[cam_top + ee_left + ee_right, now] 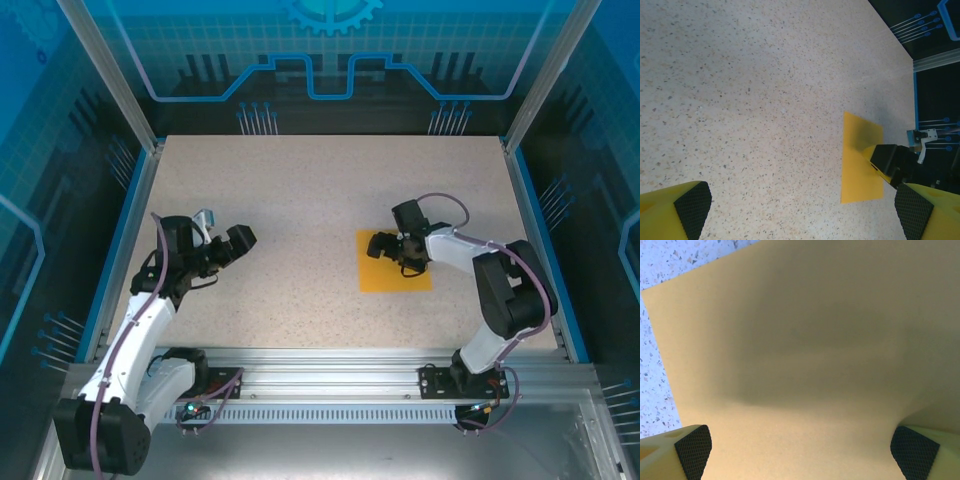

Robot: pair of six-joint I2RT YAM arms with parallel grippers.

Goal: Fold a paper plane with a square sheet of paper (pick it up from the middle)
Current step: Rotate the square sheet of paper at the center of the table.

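Lower the right pincer (387, 247), spread wide and pinching nothing, straight down over the sheet of paper (398, 280). Seen from above, hangs over the sheet's upper left part, so nudge toward the middle first. Press both tips flat, then close slowly to bunch up a small ridge rather than skate across the table (300, 190). Leave the left pincer (228, 243), likewise spread and empty at centre left of the overhead view, well apart until needed. Orange-yellow, square, flat and uncreased, lying right of centre on the speckled table, one corner at upper left of the right wrist view, shaded by the pincer close above; whether touched, cannot tell.
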